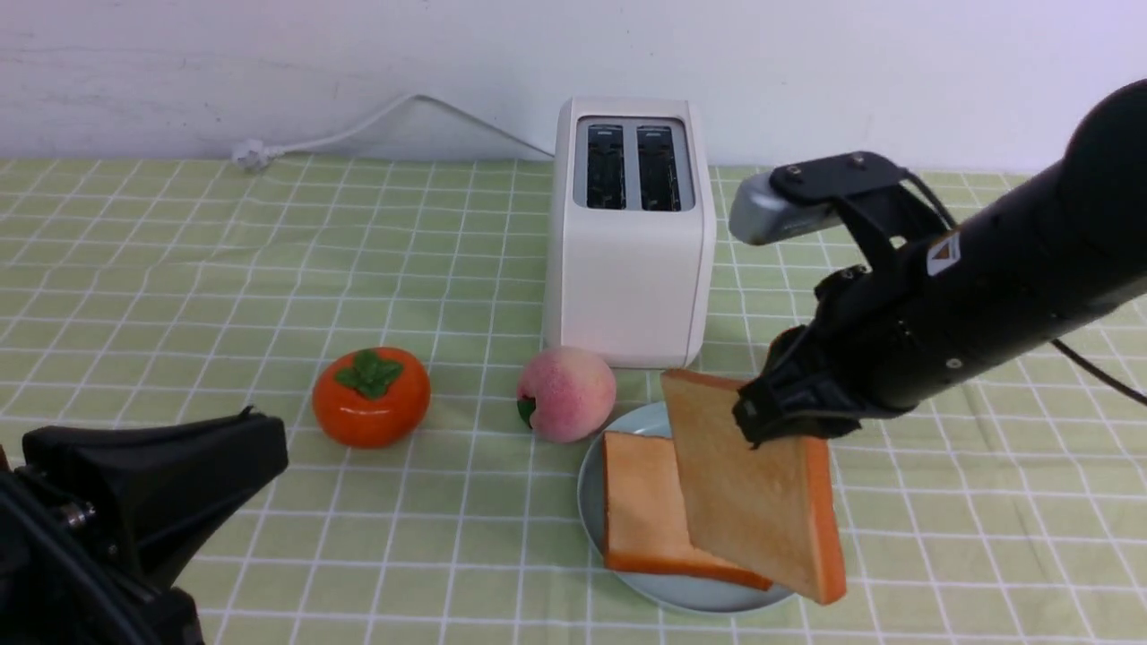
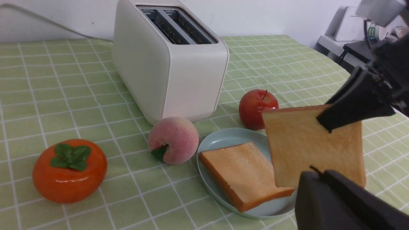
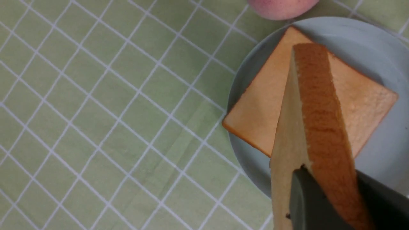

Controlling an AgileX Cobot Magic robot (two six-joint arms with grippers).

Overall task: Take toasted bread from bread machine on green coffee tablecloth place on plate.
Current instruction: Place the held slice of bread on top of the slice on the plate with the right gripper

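My right gripper (image 1: 789,417) is shut on one toasted bread slice (image 1: 753,502), holding it tilted on edge by its upper part above the pale blue plate (image 1: 591,488). In the right wrist view the jaws (image 3: 332,182) clamp both faces of this slice (image 3: 316,105). A second toasted bread slice (image 1: 641,502) lies flat in the plate. The white bread machine (image 1: 627,260) stands behind on the green coffee tablecloth (image 1: 179,269), both slots empty. My left gripper (image 1: 260,439) rests shut and empty at the near left.
A peach (image 1: 566,392) lies between the toaster and the plate. An orange persimmon (image 1: 371,396) sits to its left. A red apple (image 2: 258,103) stands behind the plate, beside the toaster. The toaster's white cord (image 1: 358,130) runs along the back wall.
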